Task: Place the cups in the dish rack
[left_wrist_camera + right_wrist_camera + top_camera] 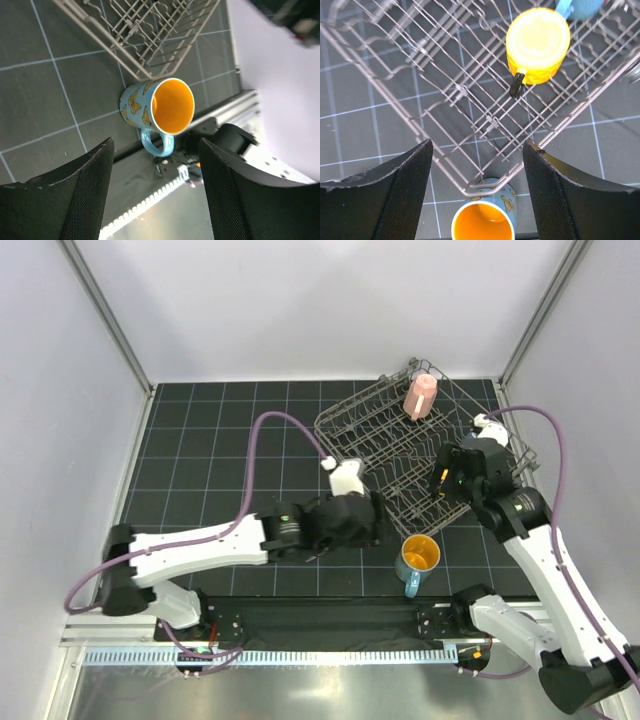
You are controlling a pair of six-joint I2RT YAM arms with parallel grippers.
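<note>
Jaws wide and empty, left gripper hovers over blue butterfly mug beside dish rack; pinching its rim opposite the handle looks safest.

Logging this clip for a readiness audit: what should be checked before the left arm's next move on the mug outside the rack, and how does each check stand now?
1. Left end effector open and empty: ok.
2. Blue mug upright on the table, outside the dish rack, framed between the left fingers: ok.
3. Blue mug clear of the rack's near corner wire: cannot tell.
4. Right end effector open, empty, above the rack: ok.
5. Yellow mug upside down inside the rack, apart from the right fingers: ok.
6. Pink cup at the rack's far corner: ok.
</note>
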